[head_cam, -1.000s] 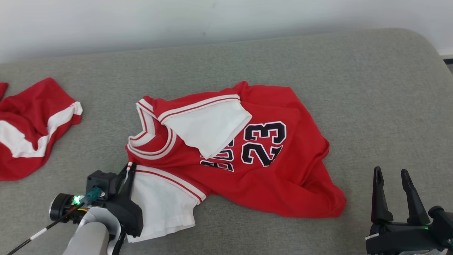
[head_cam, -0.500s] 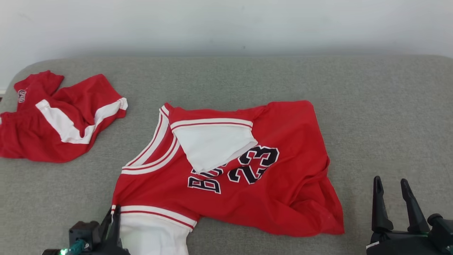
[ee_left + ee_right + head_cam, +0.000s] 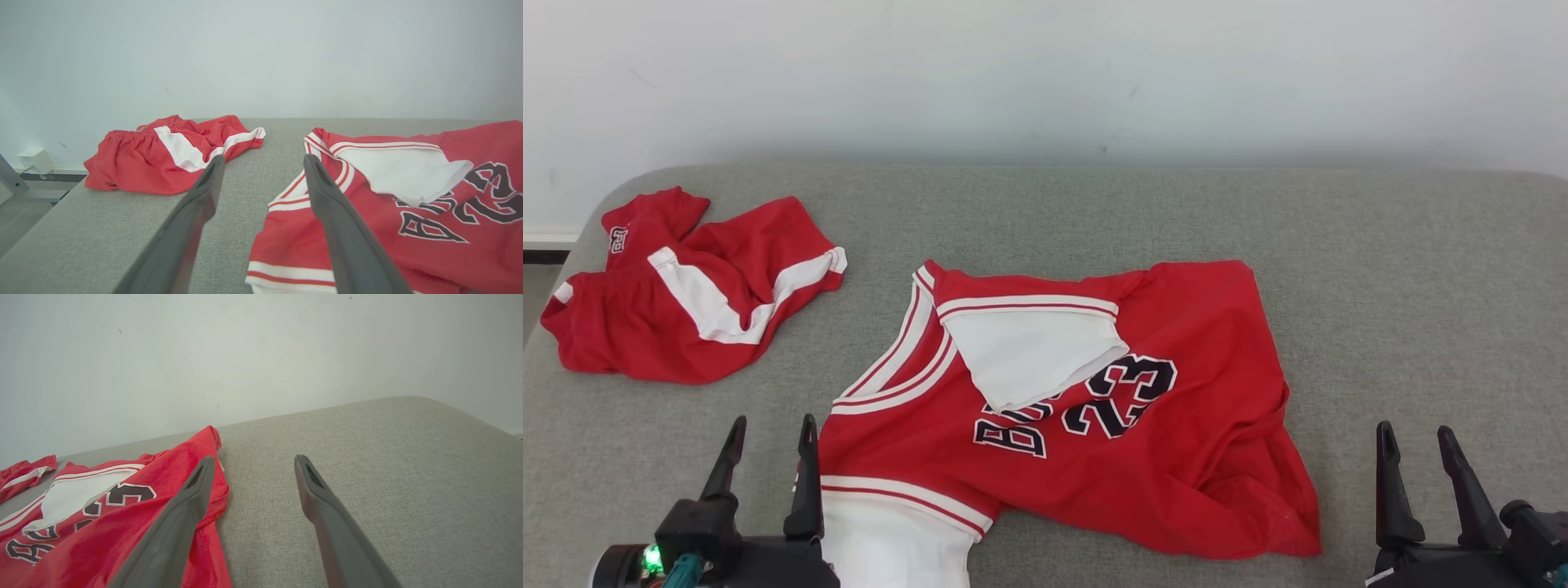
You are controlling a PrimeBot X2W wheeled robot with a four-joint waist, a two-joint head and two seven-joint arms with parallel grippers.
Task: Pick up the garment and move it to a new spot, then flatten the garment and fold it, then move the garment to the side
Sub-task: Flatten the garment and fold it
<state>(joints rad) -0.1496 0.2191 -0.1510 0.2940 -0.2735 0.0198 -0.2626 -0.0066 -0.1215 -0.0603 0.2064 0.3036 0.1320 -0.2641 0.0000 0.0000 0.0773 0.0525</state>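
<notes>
My left gripper stands spread and empty, its inner finger just beside the shoulder of the red jersey with white sleeves and a dark "23". The jersey lies mid-way across the grey fabric-covered worktop, one white sleeve folded over its chest. My right gripper is spread too, near the rumpled hem; crumpled red-and-white shorts lie far left.

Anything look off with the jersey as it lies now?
Yes. The red jersey isn't flat: its far white sleeve is flipped onto the chest, covering part of the lettering, and the hem at the right end is bunched. Red shorts lie crumpled at the left.
</notes>
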